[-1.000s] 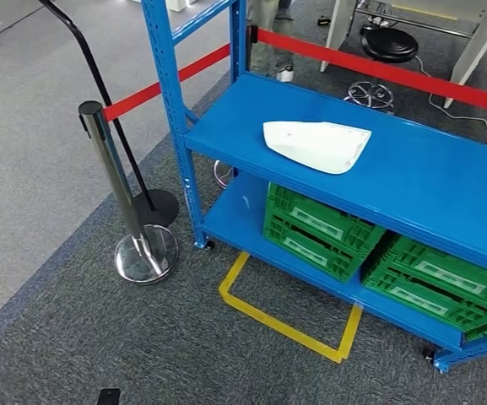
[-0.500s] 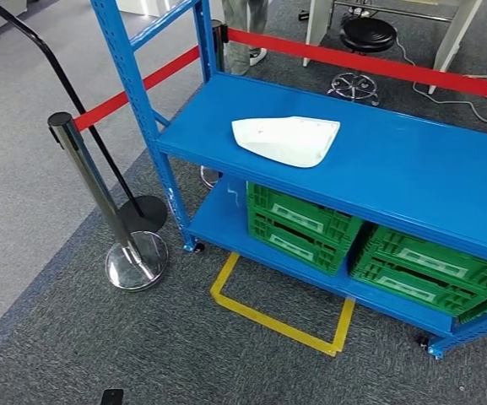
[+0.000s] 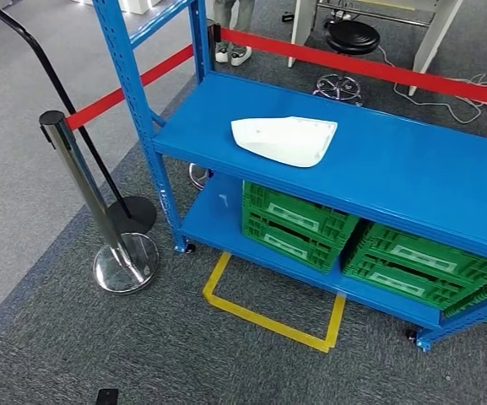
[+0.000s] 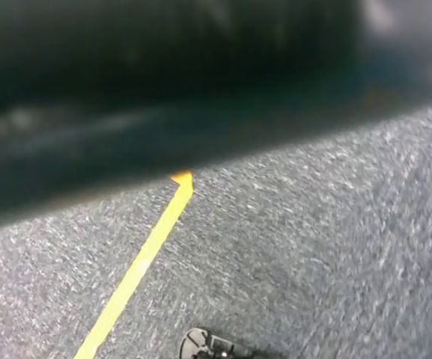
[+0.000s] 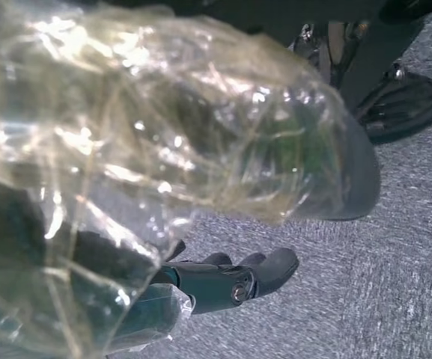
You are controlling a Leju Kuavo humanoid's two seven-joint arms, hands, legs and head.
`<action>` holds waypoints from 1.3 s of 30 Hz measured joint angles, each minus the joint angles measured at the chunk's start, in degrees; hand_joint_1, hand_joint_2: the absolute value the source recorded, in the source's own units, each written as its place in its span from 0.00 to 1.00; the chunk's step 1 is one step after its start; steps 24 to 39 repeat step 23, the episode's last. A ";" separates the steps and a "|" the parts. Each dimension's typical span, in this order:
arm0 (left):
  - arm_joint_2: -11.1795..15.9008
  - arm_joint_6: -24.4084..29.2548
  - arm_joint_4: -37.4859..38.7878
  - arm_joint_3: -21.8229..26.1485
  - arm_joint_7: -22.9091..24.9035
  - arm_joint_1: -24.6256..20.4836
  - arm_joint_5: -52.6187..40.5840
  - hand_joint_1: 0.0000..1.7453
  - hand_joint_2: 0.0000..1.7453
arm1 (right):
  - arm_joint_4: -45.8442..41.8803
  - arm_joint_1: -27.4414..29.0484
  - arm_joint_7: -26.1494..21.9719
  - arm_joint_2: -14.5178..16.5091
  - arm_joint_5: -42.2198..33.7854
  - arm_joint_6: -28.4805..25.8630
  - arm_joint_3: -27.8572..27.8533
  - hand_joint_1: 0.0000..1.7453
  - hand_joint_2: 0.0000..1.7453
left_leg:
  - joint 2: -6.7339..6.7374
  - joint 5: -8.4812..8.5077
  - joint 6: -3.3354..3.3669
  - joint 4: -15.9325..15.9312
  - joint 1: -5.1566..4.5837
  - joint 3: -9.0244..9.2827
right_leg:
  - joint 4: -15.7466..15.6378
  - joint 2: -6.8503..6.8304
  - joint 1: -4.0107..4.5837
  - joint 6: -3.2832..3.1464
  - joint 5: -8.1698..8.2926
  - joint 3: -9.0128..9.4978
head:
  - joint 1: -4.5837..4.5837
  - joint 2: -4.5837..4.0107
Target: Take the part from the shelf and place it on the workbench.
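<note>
step: approach shelf [image 3: 386, 173] | white part [image 3: 285, 139] untouched | right robot hand [image 5: 230, 280] wide, empty; left unclear | next: reach part

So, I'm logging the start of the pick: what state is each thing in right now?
White part: lying flat on the blue shelf's middle level, untouched.
Green crates: stacked two high, on the shelf's bottom level.
Red barrier belt: stretched taut from the chrome post.
Right hand: wrapped in clear plastic, fingers extended, holding nothing, hanging over the carpet.
</note>
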 joint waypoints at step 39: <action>-0.09 0.27 0.01 0.00 0.15 0.08 -0.64 0.00 0.00 | 0.00 -0.23 3.34 0.09 1.78 -1.36 -1.06 0.00 0.00 | 0.13 -0.86 -1.87 3.51 -0.32 -0.70 | -8.46 -0.02 0.39 -2.65 5.44 4.44 | -0.48 0.00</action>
